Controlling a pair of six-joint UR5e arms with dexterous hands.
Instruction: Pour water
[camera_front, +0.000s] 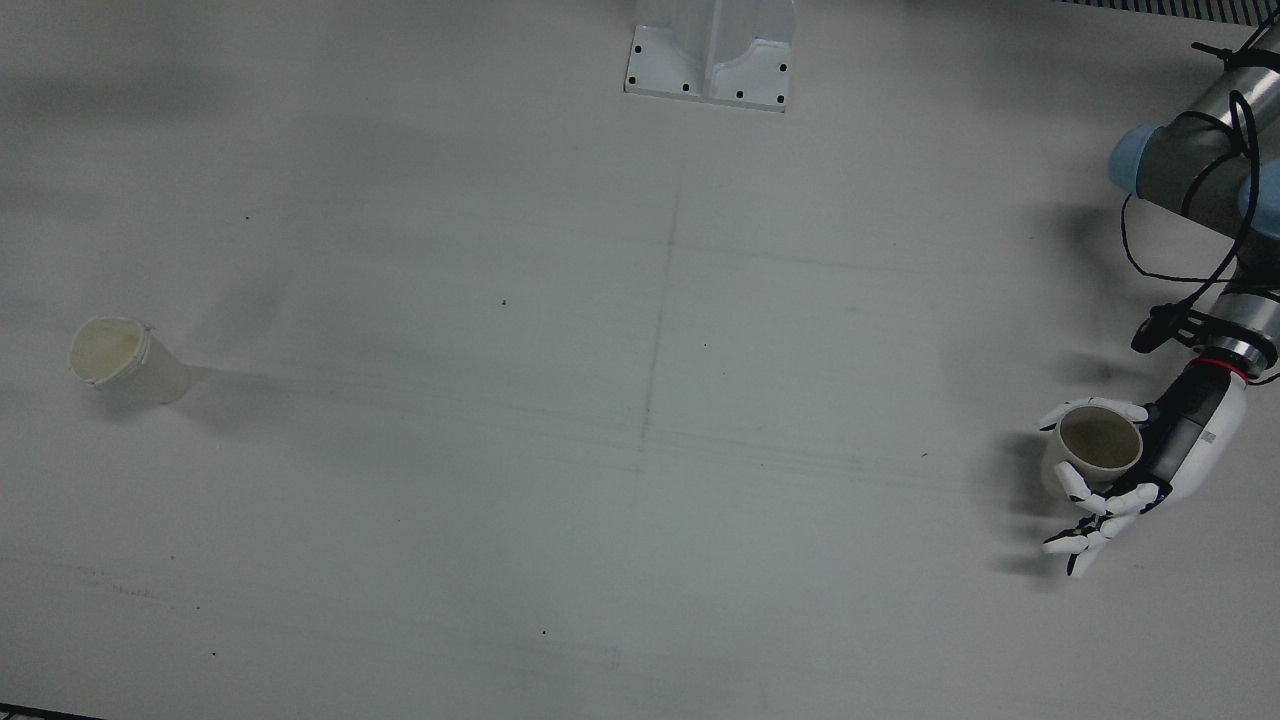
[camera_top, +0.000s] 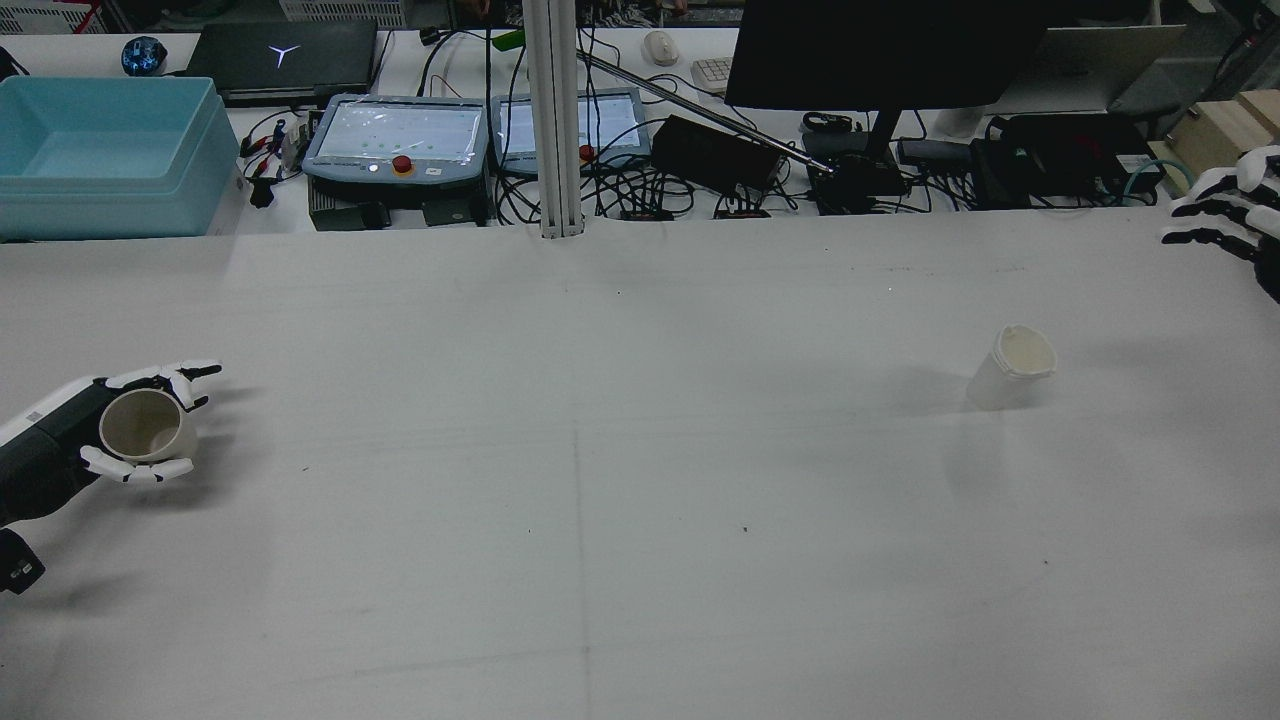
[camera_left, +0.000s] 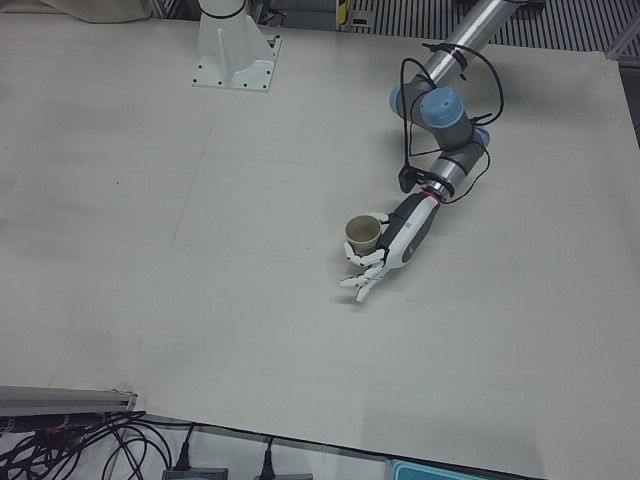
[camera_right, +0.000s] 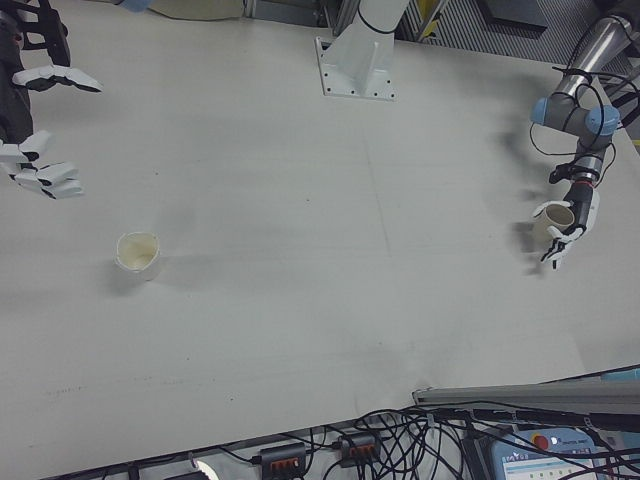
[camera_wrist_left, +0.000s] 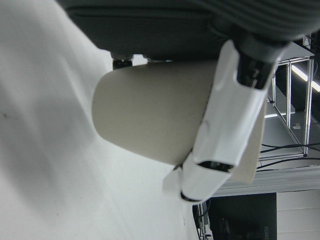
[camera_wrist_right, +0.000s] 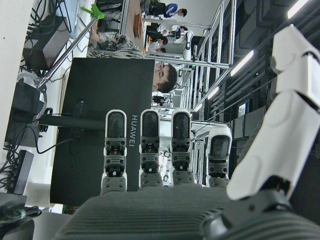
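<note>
My left hand (camera_top: 60, 440) is shut around an upright beige paper cup (camera_top: 140, 425) at the table's left edge in the rear view. It is held above the tabletop. The same hand (camera_front: 1165, 465) and cup (camera_front: 1098, 440) show at the front view's right, and in the left-front view (camera_left: 362, 233). In the left hand view a finger (camera_wrist_left: 230, 125) lies across the cup's wall (camera_wrist_left: 150, 115). A second white paper cup (camera_top: 1015, 365) with a dented rim stands alone on the right half (camera_front: 125, 360). My right hand (camera_top: 1230, 205) is open and empty, raised far from it (camera_right: 35, 110).
The arm pedestal (camera_front: 712, 50) stands at the table's back middle. Beyond the far edge are a blue bin (camera_top: 100, 155), teach pendants (camera_top: 395, 140), a white pole (camera_top: 552, 120), a dark monitor (camera_top: 880, 50) and cables.
</note>
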